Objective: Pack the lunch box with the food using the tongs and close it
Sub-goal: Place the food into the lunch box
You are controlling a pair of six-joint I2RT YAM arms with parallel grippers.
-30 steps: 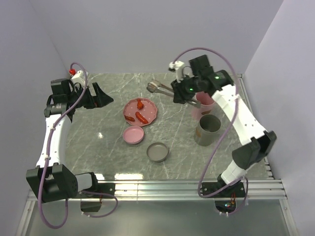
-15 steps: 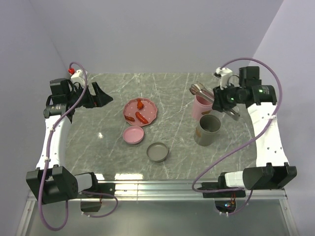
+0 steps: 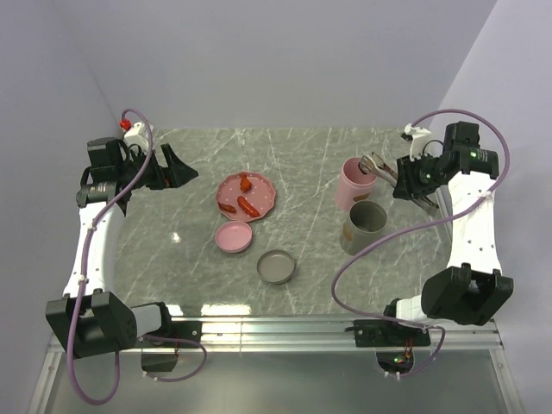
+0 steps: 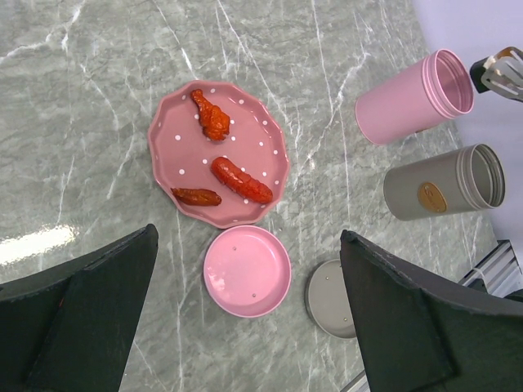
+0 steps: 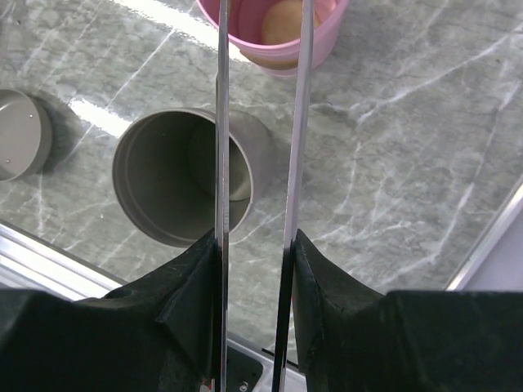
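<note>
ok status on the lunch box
Left end effector open, holding nothing. Right end effector shut on tongs, tips at pink tub, beige ball inside. Three red pieces on plate; pink lid, grey lid off.

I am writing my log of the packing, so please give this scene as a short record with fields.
left gripper: open, holding nothing
right gripper: shut on the tongs
pink tub: upright, uncovered, beige ball inside
grey tub: upright, uncovered
plate: three red food pieces
pink lid, grey lid: on the table, near the plate
</note>
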